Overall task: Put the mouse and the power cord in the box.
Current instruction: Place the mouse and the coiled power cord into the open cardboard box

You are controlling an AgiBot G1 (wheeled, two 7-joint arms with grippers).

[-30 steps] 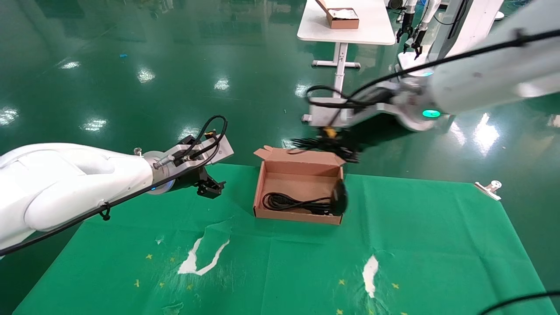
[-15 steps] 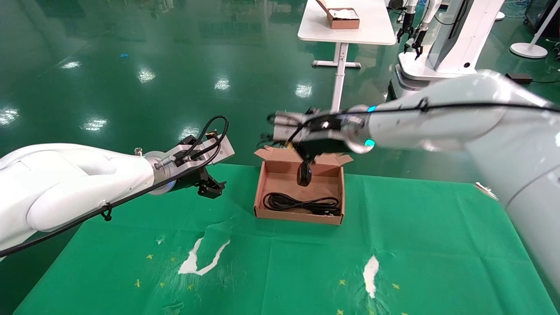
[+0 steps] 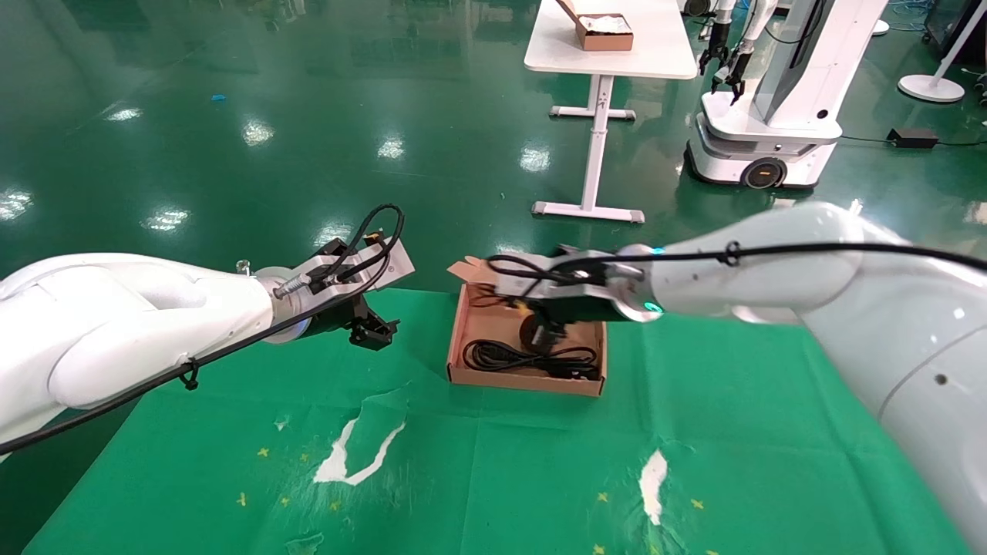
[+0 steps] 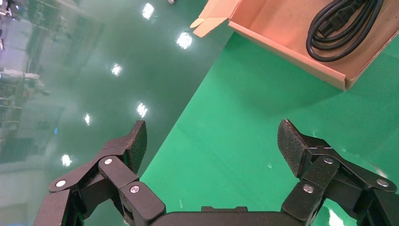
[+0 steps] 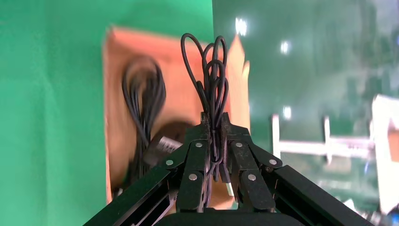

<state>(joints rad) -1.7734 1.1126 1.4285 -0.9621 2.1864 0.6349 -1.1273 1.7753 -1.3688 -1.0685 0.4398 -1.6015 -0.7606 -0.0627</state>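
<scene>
The brown cardboard box (image 3: 459,339) sits on the green cloth at the table's far edge. The power cord (image 3: 532,359) lies coiled inside it along the near wall. My right gripper (image 3: 501,297) hovers over the box, shut on the mouse's thin bundled cable (image 5: 212,75). The black mouse (image 3: 532,333) dangles from that cable, low inside the box above the cord. In the right wrist view the box (image 5: 186,66), the power cord (image 5: 141,99) and the mouse (image 5: 162,143) sit beyond my right gripper (image 5: 214,120). My left gripper (image 3: 372,330) (image 4: 211,139) stands open and holds nothing, left of the box (image 4: 282,44), apart from it.
The green cloth (image 3: 540,462) has torn white patches (image 3: 355,451) near the front. Its far edge runs just behind the box, with the floor beyond. A white table (image 3: 609,46) with another brown box and a second robot (image 3: 771,116) stand far off.
My right arm swung left over the box and came down, carrying the mouse by its cable; the mouse now hangs lower, inside the box. The left arm has not moved.
</scene>
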